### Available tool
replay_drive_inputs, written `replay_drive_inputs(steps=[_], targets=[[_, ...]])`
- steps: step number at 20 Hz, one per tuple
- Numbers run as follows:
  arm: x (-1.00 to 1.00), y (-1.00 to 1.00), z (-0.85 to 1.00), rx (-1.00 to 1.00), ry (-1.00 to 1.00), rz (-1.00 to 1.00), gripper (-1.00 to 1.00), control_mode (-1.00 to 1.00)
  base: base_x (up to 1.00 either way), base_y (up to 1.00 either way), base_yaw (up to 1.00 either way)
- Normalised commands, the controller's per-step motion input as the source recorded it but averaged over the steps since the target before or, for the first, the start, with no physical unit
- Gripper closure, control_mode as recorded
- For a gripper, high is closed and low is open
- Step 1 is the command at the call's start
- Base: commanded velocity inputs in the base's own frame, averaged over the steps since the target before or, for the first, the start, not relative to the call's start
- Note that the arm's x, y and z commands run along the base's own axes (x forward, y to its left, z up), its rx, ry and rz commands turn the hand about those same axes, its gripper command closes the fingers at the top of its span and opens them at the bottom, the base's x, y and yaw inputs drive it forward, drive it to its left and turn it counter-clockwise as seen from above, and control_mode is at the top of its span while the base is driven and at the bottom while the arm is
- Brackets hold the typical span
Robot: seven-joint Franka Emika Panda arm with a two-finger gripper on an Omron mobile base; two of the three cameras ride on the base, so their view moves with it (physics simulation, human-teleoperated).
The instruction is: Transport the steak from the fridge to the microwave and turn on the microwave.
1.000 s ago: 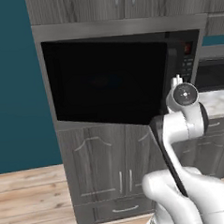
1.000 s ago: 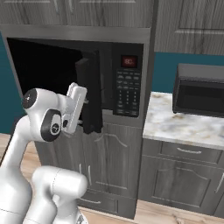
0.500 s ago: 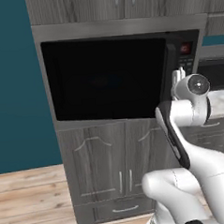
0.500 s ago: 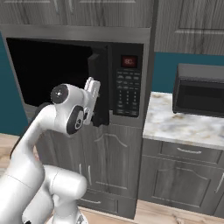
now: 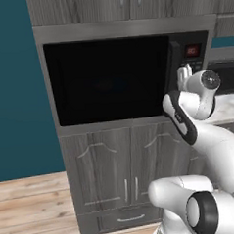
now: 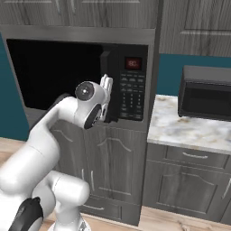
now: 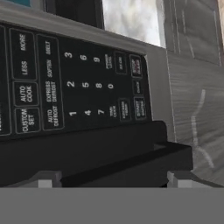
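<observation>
Facing the wide black built-in microwave (image 5: 126, 79): its dark glass door, ajar a second ago, now sits almost shut. Steak: presumably inside, unseen behind the glass. White arm's claw (image 6: 106, 84): still at the door's vertical black handle (image 6: 106, 67), beside the button keypad (image 7: 78, 87), close up in the hand view. Finger spacing: wide. Judgement: loading done; shutting the door fully and pressing start remain.
</observation>
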Motion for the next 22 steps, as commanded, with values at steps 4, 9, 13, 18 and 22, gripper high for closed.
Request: replay_drive_inputs(steps=[4, 9, 13, 18, 22], targets=[[0.48, 0.13, -0.05, 0.00, 0.00, 0.06, -1.00, -1.00, 0.00, 0.00, 0.00], [0.37, 0.21, -0.12, -0.01, 0.00, 0.03, -1.00, -1.00, 0.00, 0.00, 0.00], [0.37, 0.20, -0.17, 0.00, 0.00, 0.01, -1.00, -1.00, 0.00, 0.00, 0.00], [0.27, 0.11, -0.10, -0.01, 0.02, 0.00, -1.00, -1.00, 0.00, 0.00, 0.00], [0.01, -0.06, 0.00, 0.00, 0.11, 0.00, -1.00, -1.00, 0.00, 0.00, 0.00]])
